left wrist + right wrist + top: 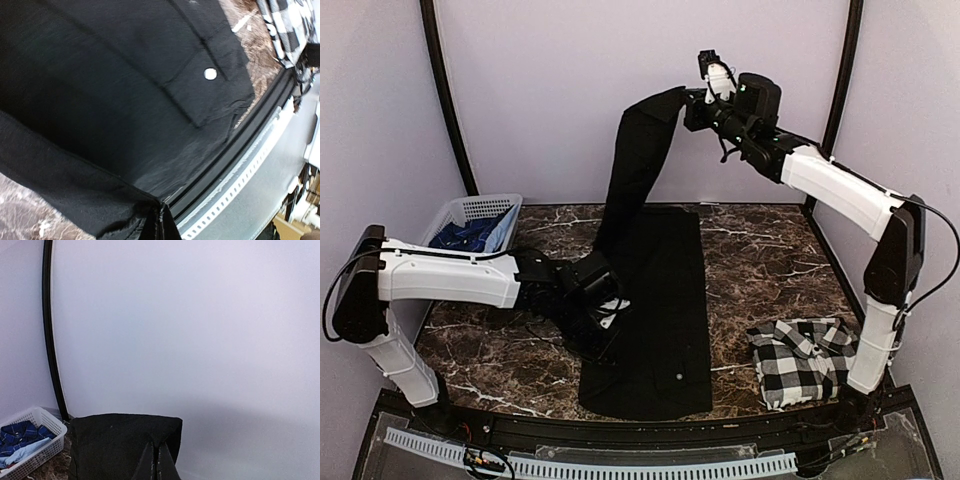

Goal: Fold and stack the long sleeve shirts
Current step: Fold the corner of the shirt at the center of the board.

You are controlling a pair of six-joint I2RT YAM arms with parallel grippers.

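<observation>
The plain black long sleeve shirt (665,310) lies lengthwise on the dark marble table (770,260), and its white button (210,74) shows in the left wrist view. One sleeve (635,170) rises steeply from the cloth. My right gripper (684,102) is shut on that sleeve's cuff (125,440), high in front of the back wall. My left gripper (608,322) is low at the shirt's left edge, shut on a fold of the black cloth (100,200). The black-and-white checked shirt (805,358) lies folded at the front right.
A white lattice basket (470,215) holding blue cloth stands at the back left, also seen as the basket (35,442) in the right wrist view. The table's front edge has a black rim and a perforated white strip (240,185). Black upright poles flank the back wall.
</observation>
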